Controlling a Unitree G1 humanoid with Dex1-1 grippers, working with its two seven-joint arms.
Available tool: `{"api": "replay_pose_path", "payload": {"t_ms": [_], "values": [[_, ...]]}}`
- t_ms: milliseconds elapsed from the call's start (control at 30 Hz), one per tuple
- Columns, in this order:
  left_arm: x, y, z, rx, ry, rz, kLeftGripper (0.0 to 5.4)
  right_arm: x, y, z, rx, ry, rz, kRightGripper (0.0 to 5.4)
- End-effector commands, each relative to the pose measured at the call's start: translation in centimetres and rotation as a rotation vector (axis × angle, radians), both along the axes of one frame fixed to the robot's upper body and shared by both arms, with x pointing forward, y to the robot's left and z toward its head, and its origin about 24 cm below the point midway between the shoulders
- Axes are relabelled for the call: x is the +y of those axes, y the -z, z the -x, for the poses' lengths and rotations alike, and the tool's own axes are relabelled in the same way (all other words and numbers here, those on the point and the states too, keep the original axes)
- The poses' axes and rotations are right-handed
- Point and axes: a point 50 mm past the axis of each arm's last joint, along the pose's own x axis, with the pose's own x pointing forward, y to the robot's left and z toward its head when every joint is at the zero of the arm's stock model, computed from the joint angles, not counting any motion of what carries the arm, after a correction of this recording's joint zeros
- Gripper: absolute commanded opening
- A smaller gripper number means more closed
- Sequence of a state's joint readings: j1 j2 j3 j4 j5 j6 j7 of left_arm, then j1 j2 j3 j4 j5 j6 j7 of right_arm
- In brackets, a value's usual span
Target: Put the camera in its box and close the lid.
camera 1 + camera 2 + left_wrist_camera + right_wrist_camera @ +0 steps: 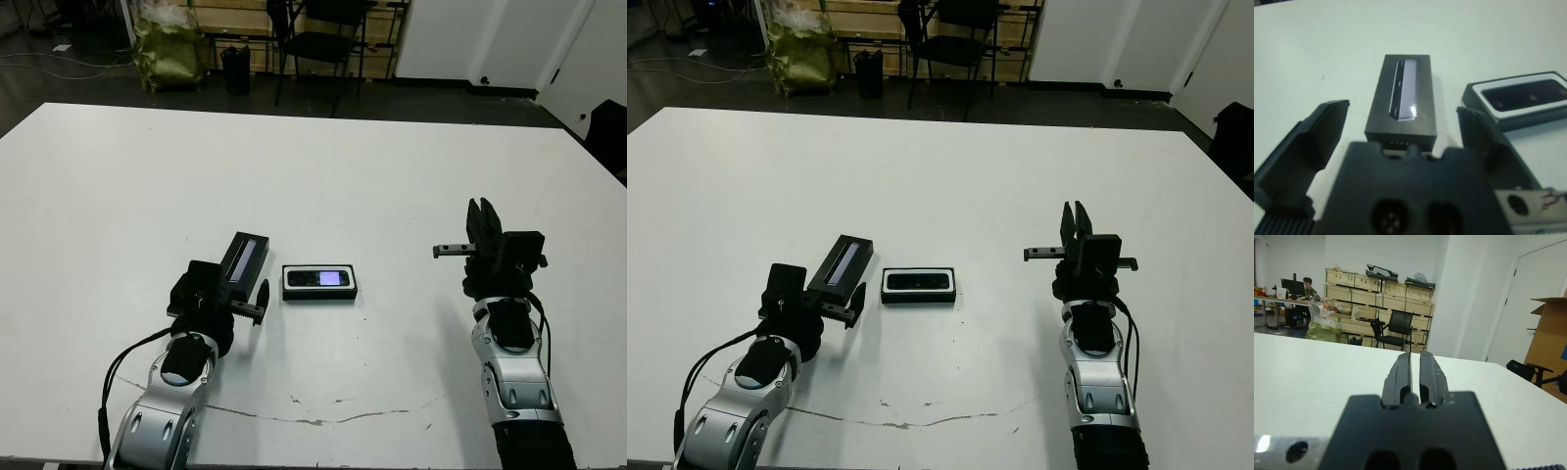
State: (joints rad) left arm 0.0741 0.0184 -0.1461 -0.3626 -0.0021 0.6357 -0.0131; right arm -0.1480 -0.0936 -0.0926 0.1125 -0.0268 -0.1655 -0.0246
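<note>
On the white table, the left tool sat with its fingers spread wide, gripping nothing. The lid lay flat on the table between and just beyond those fingers, its pale stripe facing up. Its near end was cut off behind the tool's black body in the wrist view, so contact there could not be made out. Just to the right of the lid stood the box, and the camera lay inside it on the white lining, the box uncovered. Well apart on the right, the right tool was held off the table with its two fingers pressed together, empty. A seated person showed small and blurred beyond the table.
</note>
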Motion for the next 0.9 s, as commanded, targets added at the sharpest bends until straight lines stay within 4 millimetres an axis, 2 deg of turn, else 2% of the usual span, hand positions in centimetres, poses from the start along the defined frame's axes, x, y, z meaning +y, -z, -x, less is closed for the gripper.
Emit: {"api": "replay_pose_path", "payload": {"t_ms": [33, 133, 400, 900], "values": [[0.2, 0.6, -0.1, 0.031, 0.02, -0.041, 5.38, -0.4, 0.3, 0.1, 0.033, 0.014, 0.0, 0.0], [0.3, 0.9, -0.3, 0.062, 0.014, -0.01, 5.38, -0.3, 0.3, 0.1, 0.031, 0.012, 0.005, 0.0], [0.6, 1.7, -0.5, 0.076, 0.027, -0.116, 5.38, -0.4, 0.3, 0.1, 0.032, 0.003, -0.003, 0.0], [0.7, 2.6, -0.6, 0.106, -0.031, -0.102, 5.38, -0.4, 0.3, 0.1, 0.033, 0.009, 0.006, 0.0]]}}
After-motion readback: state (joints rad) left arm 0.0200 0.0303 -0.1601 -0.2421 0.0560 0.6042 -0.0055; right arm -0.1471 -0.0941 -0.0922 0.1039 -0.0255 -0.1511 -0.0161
